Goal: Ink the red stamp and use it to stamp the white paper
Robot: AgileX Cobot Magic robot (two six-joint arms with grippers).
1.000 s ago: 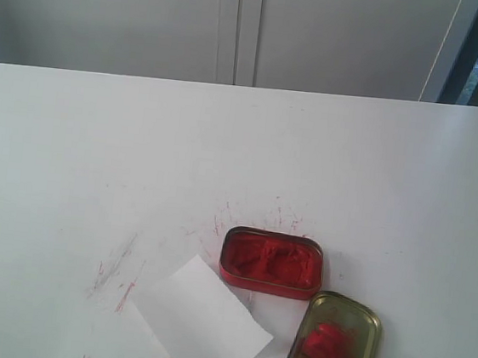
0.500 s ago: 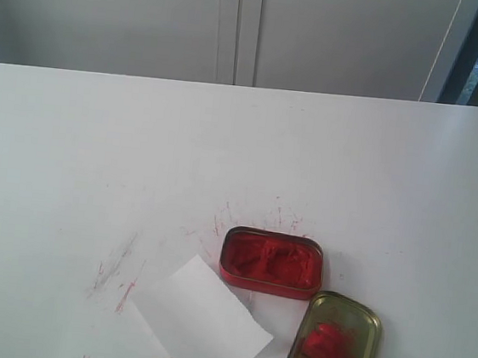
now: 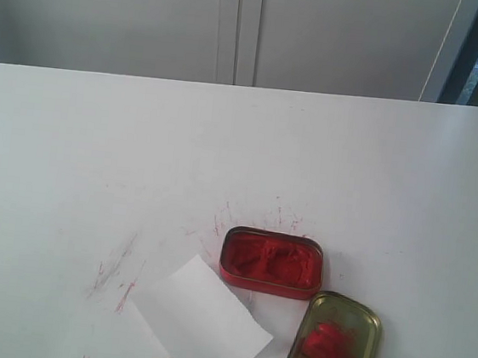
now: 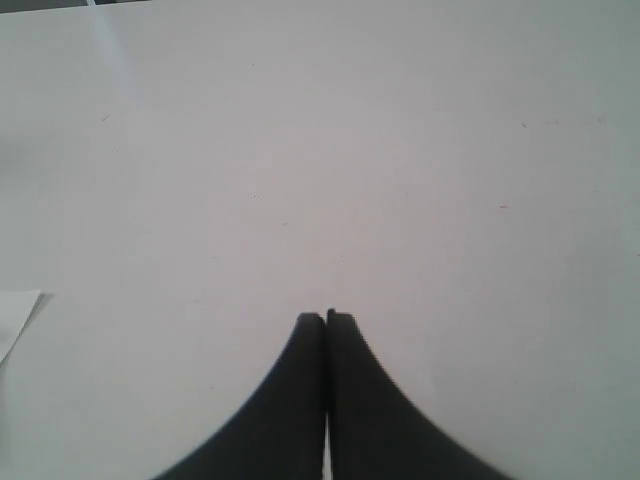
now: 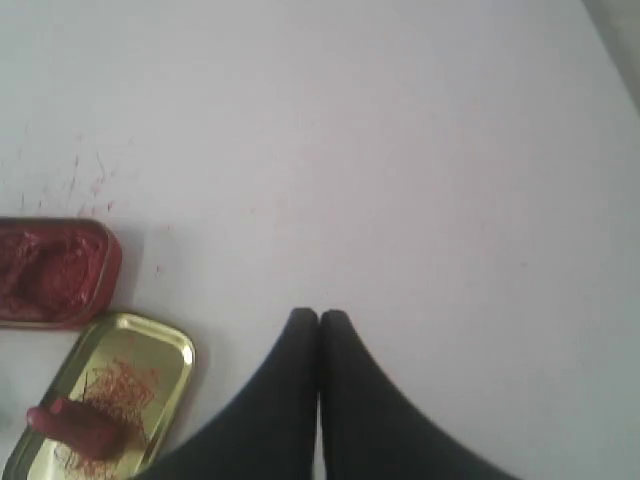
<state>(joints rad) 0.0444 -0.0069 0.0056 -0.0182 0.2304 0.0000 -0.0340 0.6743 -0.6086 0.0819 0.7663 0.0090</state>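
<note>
We see the table (image 3: 97, 147) from outside with no arm over it. The paper (image 3: 201, 319) lies flat near the front edge, turned at an angle, with one corner close to the ink tin (image 3: 271, 262). The tin stands open with its red pad showing. Just beside it, towards the front and right, the gold lid (image 3: 335, 343) lies inside up and smeared red. The stamp (image 3: 324, 342) rests in that lid. In the right wrist view it looks to be lying on its side, though the picture there is too soft for us to be sure. Thin red scratches (image 3: 117, 277) mark the table left of the paper and behind the tin.

The left gripper (image 4: 325, 318) hangs over bare table with its two fingers pressed together and nothing between them; a corner of the paper shows at the edge of its view. The right gripper (image 5: 319, 316) is likewise closed and empty, with the tin and lid off to one side, apart from its tips.
</note>
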